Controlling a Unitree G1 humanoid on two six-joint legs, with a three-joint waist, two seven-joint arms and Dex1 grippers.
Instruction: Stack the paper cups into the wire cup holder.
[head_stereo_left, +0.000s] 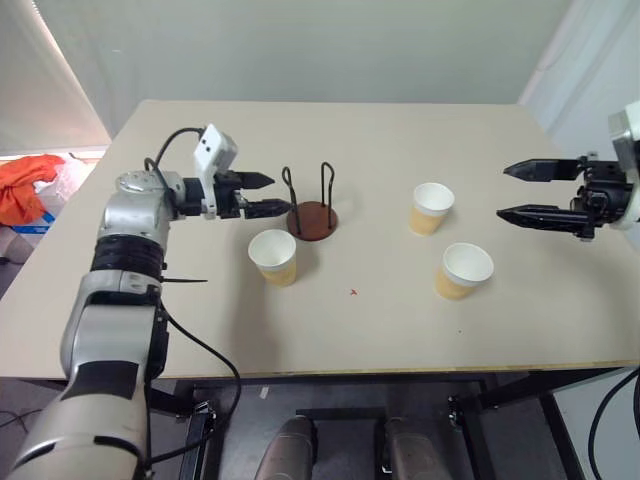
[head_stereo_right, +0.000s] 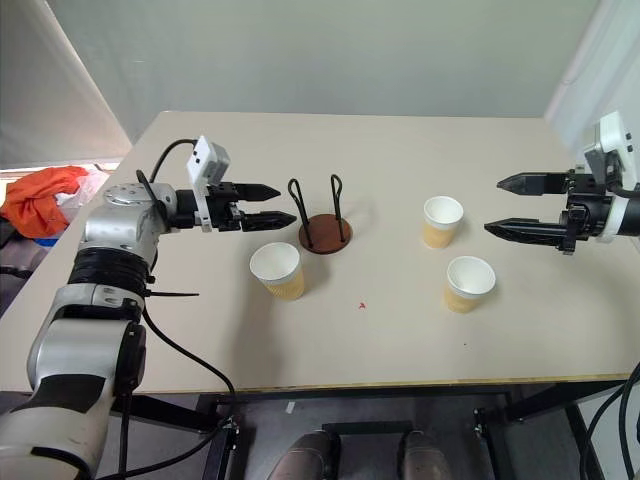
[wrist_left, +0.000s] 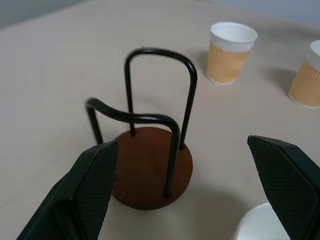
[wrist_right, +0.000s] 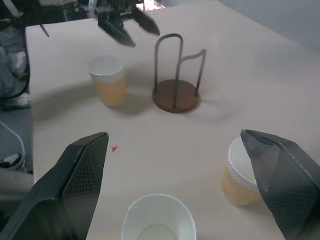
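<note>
Three tan paper cups stand upright on the table: one (head_stereo_left: 274, 257) just in front of the wire cup holder, one (head_stereo_left: 431, 209) right of centre, one (head_stereo_left: 462, 271) nearer the front right. The wire cup holder (head_stereo_left: 312, 218), a brown disc with two black wire loops, holds nothing. My left gripper (head_stereo_left: 271, 194) hovers open just left of the holder, fingers pointing at it; its wrist view shows the holder (wrist_left: 150, 165) between the fingertips. My right gripper (head_stereo_left: 510, 191) stands open at the right edge, right of the two cups, holding nothing.
The beige table (head_stereo_left: 330, 330) has a small red mark (head_stereo_left: 353, 292) near its front centre. An orange cloth (head_stereo_left: 25, 185) lies off the table at the left. A black cable (head_stereo_left: 195, 345) hangs from my left arm over the front edge.
</note>
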